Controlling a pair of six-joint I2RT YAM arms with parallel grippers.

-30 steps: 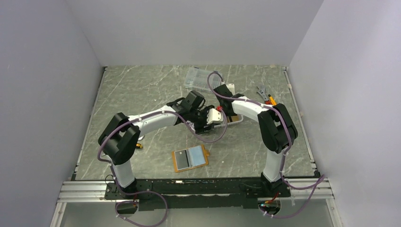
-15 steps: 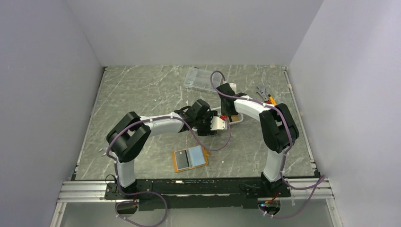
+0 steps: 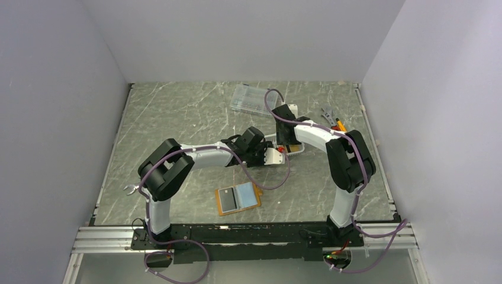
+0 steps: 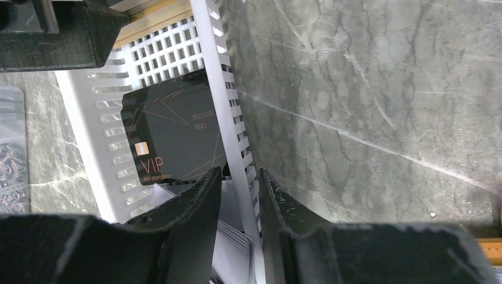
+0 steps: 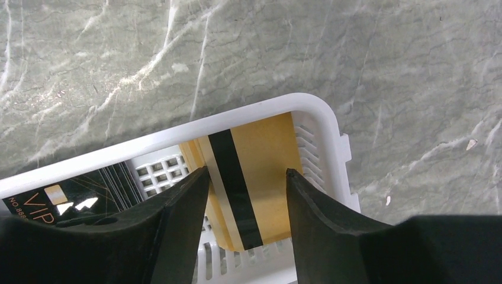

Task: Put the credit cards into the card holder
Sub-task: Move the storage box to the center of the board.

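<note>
My left gripper (image 4: 240, 174) has sunk astride the wall of the white slotted plastic basket (image 4: 234, 118), narrowly parted, missing the black plastic credit card (image 4: 171, 133). The right gripper (image 5: 247, 174) hangs half-open, empty, over the gold-brown card (image 5: 266, 154). Orange leather card holder (image 3: 218, 204) lies nearer.

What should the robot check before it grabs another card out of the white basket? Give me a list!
1. Is the right tool open above the gold card? Ok.
2. Is the gold card easy to pinch? Cannot tell; it sits in a corner of the basket.
3. Is the left tool lined up on the black card? Not ok; its fingers straddle the basket wall instead.
4. Is the card holder lying open? Ok.
5. Is a pocket free in the card holder? Cannot tell; the top view is too small.
</note>
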